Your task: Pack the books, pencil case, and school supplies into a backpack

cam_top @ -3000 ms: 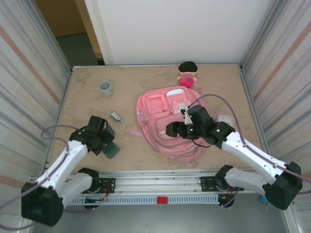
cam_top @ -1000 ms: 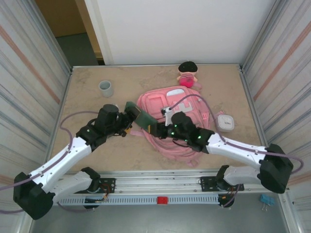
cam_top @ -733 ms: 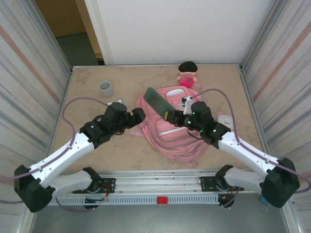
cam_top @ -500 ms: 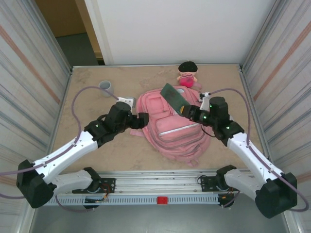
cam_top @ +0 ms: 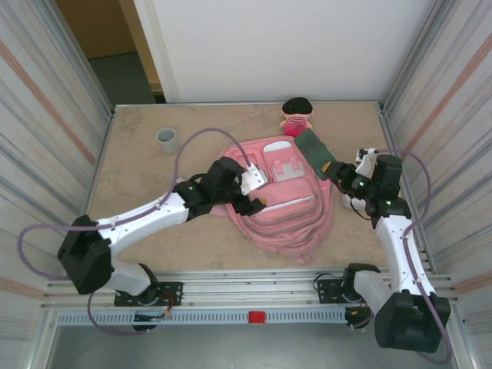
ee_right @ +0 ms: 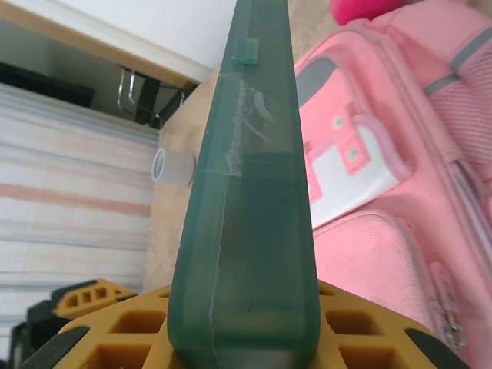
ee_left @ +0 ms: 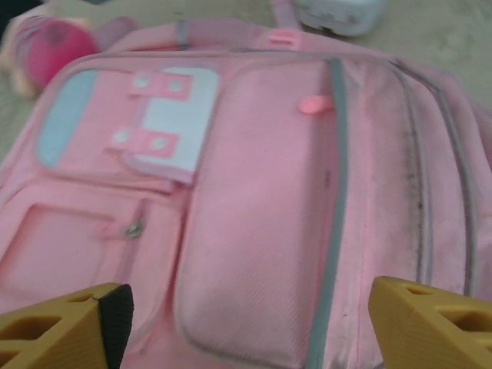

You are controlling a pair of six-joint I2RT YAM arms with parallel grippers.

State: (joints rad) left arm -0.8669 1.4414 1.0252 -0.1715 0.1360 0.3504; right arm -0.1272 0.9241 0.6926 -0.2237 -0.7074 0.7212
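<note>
Right hand (cam_top: 332, 171) grips the book (cam_top: 311, 149); left hand (ee_left: 250, 323) is spread open over the backpack (cam_top: 284, 223).
The right hand is clamped on the thin dark book, holding it tilted in the air just off the backpack's far right corner; the right wrist view shows it edge-on in the grip. The left hand hovers, fingers wide apart, over the front pockets of the pink backpack lying flat on the bench (cam_top: 138, 177). A plush doll (cam_top: 297, 117) and a grey cup (cam_top: 167, 139) sit farther back.

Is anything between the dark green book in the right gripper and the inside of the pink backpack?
Yes. The thin dark green book, clamped in the right gripper, is raised beside the pink fabric backpack, whose visible zips look shut; the open left gripper hovers over its front.
</note>
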